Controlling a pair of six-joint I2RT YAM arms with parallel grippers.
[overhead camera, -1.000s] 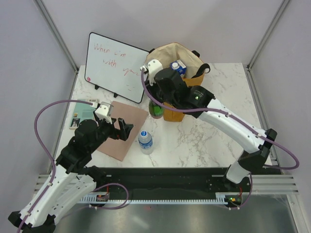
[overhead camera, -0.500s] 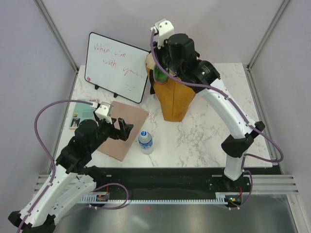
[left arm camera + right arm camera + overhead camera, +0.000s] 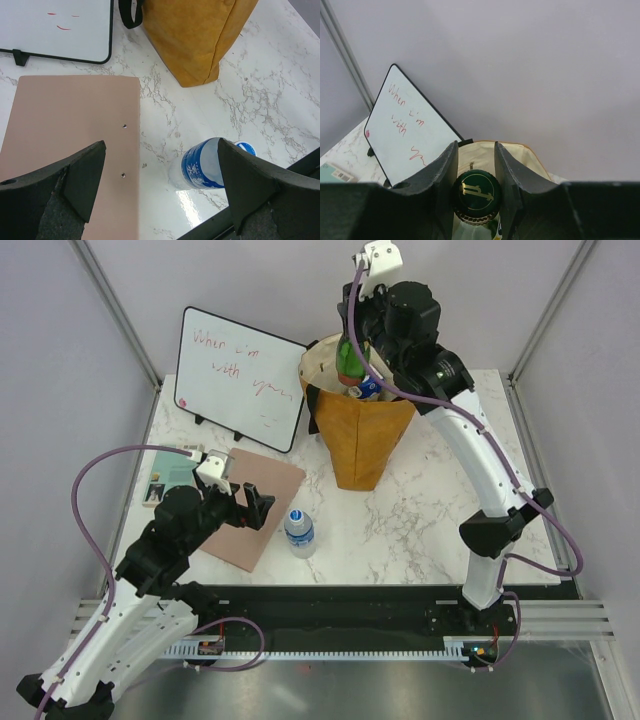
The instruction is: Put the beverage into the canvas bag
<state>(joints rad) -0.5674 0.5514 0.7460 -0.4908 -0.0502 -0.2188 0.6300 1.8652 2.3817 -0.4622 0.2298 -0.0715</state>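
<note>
Now in the claw: right gripper (image 3: 475, 155) is clamped on the green bottle (image 3: 476, 192) at the neck, just under the gold-printed cap.
Where it is: bottle (image 3: 348, 358) hangs upright, high over the open mouth of the canvas bag (image 3: 358, 445), not yet down inside.
How it handles: looks like glass, so I'd call it stiff, smooth, fairly heavy and breakable; a drop from this height would be risky.
Where to hold: the neck is a sound spot, since the body hangs straight below and leads into the bag first.
Bag itself: soft fabric, standing upright on its own, so a knock on the rim could fold a wall or tip it.
Room inside: a blue and white carton (image 3: 366, 389) already sits in there on the near side; the free room looks to be on the far left side.
Snags: black strap handle (image 3: 127, 12) hangs on the bag's outside, clear of the mouth.
Around the bag: whiteboard (image 3: 235, 375) leans just beside it on the left, enclosure wall close behind, open marble table (image 3: 430, 510) to the right.
Other arm: left gripper (image 3: 161, 144) gapes wide and empty above the pink board (image 3: 70, 135), the water bottle (image 3: 202, 167) standing near it, well apart from the bag.
</note>
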